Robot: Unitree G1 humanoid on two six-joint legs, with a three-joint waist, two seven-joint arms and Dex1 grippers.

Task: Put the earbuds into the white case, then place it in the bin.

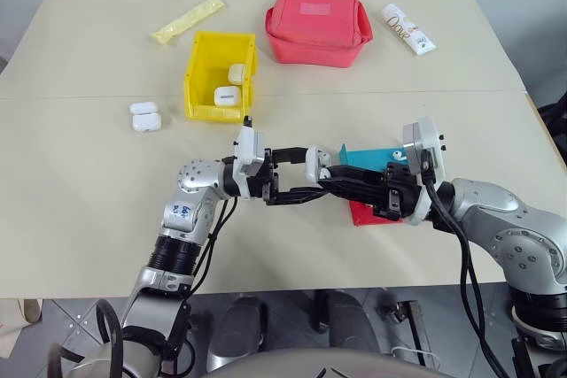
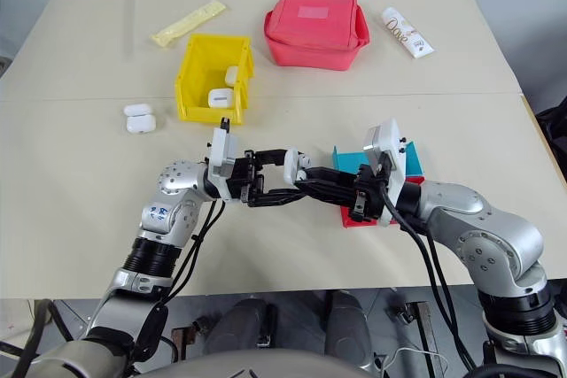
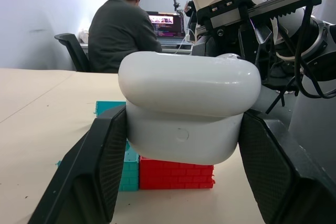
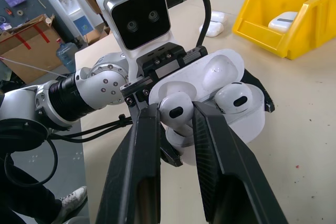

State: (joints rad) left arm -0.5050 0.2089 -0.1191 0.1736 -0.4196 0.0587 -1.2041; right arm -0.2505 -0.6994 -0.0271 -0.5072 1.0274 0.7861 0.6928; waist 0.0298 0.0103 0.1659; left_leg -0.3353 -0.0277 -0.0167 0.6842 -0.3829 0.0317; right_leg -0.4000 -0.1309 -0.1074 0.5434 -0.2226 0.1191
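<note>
Left jaws (image 1: 312, 168): closed from both sides on the white case (image 4: 210, 95), holding it above the worktop (image 1: 89, 165) between the two arms.
White case: lid swung open; one earbud (image 4: 234, 98) sat in its well, just beside the right jaws' tips.
Right jaws (image 4: 176, 109): narrowed onto the second earbud (image 4: 174, 110), pinching its rounded head between the two fingers (image 4: 142, 145), right at the mouth of the open case.
Meeting point: both sets of jaws came together tip to tip, the left pointing toward the right arm and the right pointing back at it.
Bin (image 1: 202, 68): yellow, on the worktop beyond the left jaws, well apart from them; two closed white cases (image 1: 228, 95) lay inside.
Spare case (image 1: 144, 116): one more white one lay open on the worktop beside the bin, on the far side of it from the jaws.
Teal tray (image 1: 368, 158): lay on the worktop under and behind the right jaws, with a small white item (image 1: 396, 156) on it, too small to tell what.
Red tray (image 3: 176, 174): touched the teal tray, just below the held case as the left wrist saw it.
Red pouch (image 1: 318, 24): at the far edge, beyond both jaws.
Yellow packet (image 1: 187, 20): far side, past the bin.
White tube (image 1: 408, 28): far side, beside the pouch.
Person (image 3: 123, 30): seated at a screen, back turned, in the room past the worktop.
</note>
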